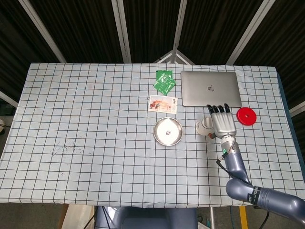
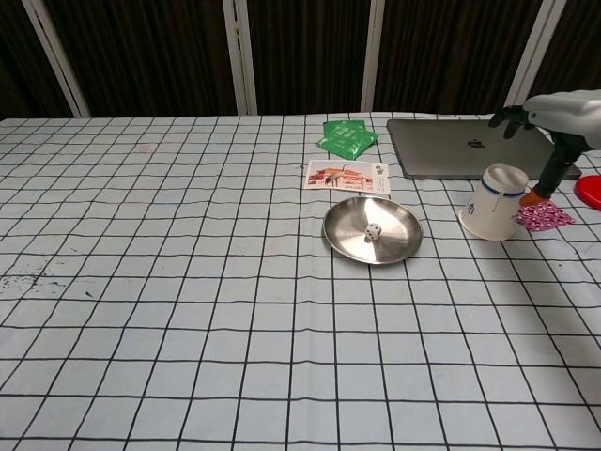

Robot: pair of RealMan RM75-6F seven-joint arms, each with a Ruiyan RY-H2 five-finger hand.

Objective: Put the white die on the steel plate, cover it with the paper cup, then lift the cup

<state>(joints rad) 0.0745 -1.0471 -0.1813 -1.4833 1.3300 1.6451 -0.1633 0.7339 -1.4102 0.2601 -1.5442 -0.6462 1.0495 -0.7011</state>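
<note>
The steel plate (image 1: 167, 138) (image 2: 394, 240) lies mid-table with the small white die (image 1: 167, 132) (image 2: 373, 231) resting in it. The white paper cup (image 1: 204, 126) (image 2: 492, 205) with a blue band stands on the cloth right of the plate, wider end down and leaning slightly. My right hand (image 1: 223, 123) (image 2: 554, 117) hovers just right of the cup with its fingers spread and nothing in it. In the chest view its orange-tipped thumb hangs close beside the cup's right side. In the head view the hand hides part of the cup. The left hand appears in neither view.
A closed grey laptop (image 1: 209, 88) (image 2: 460, 150) lies behind the cup. A red disc (image 1: 247, 116) (image 2: 592, 191) and a pink packet (image 2: 542, 215) sit to the right. Green packets (image 1: 164, 81) (image 2: 347, 138) and a printed card (image 1: 163, 104) (image 2: 346, 176) lie behind the plate.
</note>
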